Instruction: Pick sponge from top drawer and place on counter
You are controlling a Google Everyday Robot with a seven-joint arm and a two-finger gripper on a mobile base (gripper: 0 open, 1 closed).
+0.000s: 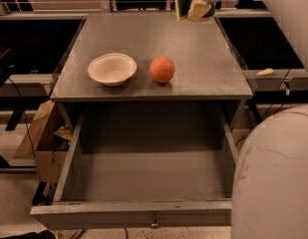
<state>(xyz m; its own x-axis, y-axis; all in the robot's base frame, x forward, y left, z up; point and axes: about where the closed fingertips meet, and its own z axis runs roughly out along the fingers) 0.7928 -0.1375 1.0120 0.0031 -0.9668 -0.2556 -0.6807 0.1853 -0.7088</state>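
Note:
My gripper (196, 6) is at the top of the view, above the far right part of the counter (203, 59). It is shut on the sponge (186, 6), whose dark green face and pale yellow layer show between the fingers, held clear above the counter. The top drawer (143, 176) stands pulled out below the counter, and its plain grey interior holds nothing. Its small metal knob (153, 222) shows on the front panel.
A white bowl (112, 68) and an orange ball (162, 69) sit on the front half of the counter. My arm's white casing (273, 178) fills the lower right corner. A cardboard box (41, 138) stands left of the cabinet.

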